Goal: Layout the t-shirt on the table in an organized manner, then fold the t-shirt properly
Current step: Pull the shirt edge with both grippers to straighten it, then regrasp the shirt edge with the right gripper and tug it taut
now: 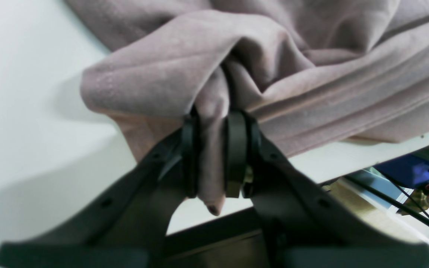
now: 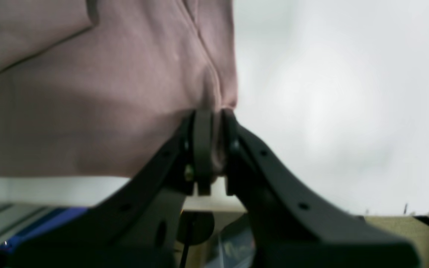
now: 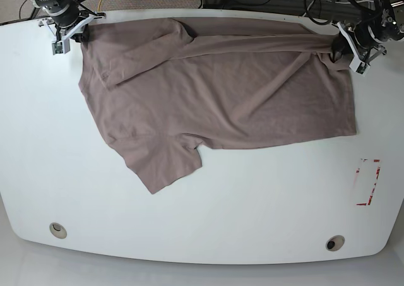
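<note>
In the left wrist view, your left gripper [image 1: 212, 156] has its jaws clenched on a bunched fold of the t-shirt [image 1: 251, 67], soft dusty mauve cloth that rolls into a rounded lip and runs off in long, taut pleats with a stitched line. Beneath it you see the smooth white table [image 1: 32, 130], with a blue item [image 1: 408, 169] and thin cables beyond its edge. In the right wrist view, your right gripper [image 2: 212, 149] grasps the shirt's side by a seamed, narrow fold; the fabric spreads flat and matte to the left over the glossy top. In the base view, the shirt lies wide along the table's far edge, one sleeve-like flap pointing nearer you, and the tabletop shows rounded corners, two round metal grommets [image 3: 335, 242] and a red tape rectangle [image 3: 377, 182].
</note>
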`<action>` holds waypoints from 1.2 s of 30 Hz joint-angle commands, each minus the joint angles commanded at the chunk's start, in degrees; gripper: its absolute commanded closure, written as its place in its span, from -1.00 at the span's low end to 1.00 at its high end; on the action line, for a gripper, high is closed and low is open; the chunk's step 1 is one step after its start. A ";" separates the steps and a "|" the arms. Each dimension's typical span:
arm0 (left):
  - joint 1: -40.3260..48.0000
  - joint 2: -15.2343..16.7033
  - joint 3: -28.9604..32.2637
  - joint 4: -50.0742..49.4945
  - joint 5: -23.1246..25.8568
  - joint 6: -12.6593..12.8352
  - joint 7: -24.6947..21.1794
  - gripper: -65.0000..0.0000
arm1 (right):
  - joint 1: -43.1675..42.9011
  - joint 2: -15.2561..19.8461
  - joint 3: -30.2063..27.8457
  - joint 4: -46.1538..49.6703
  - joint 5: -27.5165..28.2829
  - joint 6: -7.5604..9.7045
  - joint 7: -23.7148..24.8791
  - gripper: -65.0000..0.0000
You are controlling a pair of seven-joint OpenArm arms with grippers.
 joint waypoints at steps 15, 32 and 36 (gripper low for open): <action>1.05 0.18 -0.09 3.25 -0.09 0.00 5.10 0.67 | -1.67 -3.60 0.09 3.25 0.00 -0.35 0.00 0.99; 0.79 -0.09 -0.26 6.68 -0.09 0.18 5.01 -0.45 | 0.00 -4.66 2.37 9.32 2.73 2.73 0.00 -0.21; 0.79 -0.09 -0.26 8.53 -0.18 0.18 5.10 -0.45 | 0.53 -4.66 0.62 9.23 7.12 3.03 -0.09 -0.21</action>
